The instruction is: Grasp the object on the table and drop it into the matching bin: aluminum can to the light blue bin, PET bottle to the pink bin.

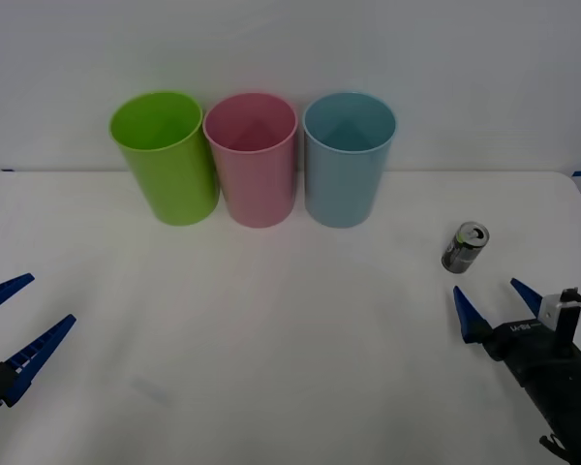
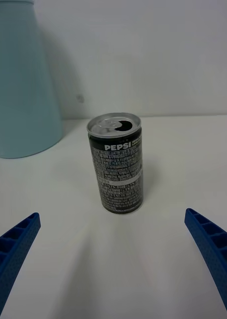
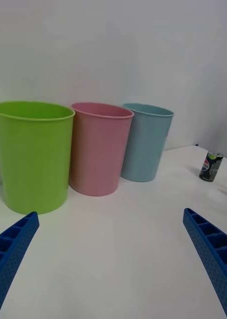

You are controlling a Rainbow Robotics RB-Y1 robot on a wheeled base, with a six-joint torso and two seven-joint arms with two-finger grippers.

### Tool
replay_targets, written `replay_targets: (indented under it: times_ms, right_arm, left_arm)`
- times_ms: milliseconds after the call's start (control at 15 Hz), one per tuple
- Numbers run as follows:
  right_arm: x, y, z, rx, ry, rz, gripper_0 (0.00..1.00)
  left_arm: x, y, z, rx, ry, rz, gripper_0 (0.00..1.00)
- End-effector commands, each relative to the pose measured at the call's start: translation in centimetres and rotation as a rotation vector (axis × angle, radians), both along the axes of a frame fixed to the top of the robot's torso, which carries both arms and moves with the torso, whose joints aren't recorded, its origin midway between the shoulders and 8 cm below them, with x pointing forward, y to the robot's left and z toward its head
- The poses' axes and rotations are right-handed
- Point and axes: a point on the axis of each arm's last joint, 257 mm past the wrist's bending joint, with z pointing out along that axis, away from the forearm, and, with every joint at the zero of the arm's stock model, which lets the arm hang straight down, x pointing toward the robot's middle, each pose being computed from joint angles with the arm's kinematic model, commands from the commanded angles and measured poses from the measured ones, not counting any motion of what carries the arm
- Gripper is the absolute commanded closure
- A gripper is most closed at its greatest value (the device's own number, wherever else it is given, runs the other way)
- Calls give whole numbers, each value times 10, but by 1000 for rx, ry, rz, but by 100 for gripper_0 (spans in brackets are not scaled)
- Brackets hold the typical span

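- Dark grey-green metal: the aluminum can [image 1: 465, 247] stands upright on the white table [image 1: 271, 368], its long axis vertical and its silver top facing up, with the opening already punched.
- In the right wrist view the can [image 2: 116, 162] shows white "PEPSI" lettering facing the camera.
- The can sits toward the robot's right side of the table, well apart from the three bins, which stand in a row at the far edge — lime green bin [image 1: 165, 155], pink bin [image 1: 252, 157], light blue bin [image 1: 349, 157].
- The right gripper [image 1: 491, 300] hangs just on the near side of the can, its blue ribbed fingers spread wide apart and not touching it.
- The left gripper [image 1: 19, 310] waits at the near left — fingers also spread apart, holding nothing.
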Motion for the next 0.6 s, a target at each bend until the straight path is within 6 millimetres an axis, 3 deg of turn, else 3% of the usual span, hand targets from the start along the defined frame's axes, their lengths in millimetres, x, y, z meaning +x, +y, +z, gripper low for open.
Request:
replay_targets:
  times_ms: [67, 600]
  right_arm:
    - [14, 3, 1, -7, -1, -18, 0]
    - [65, 8, -3, -13, 10, -61, 0]
  left_arm:
    - [0, 0, 0, 0, 0, 0, 0]
    - [0, 0, 0, 0, 0, 0, 0]
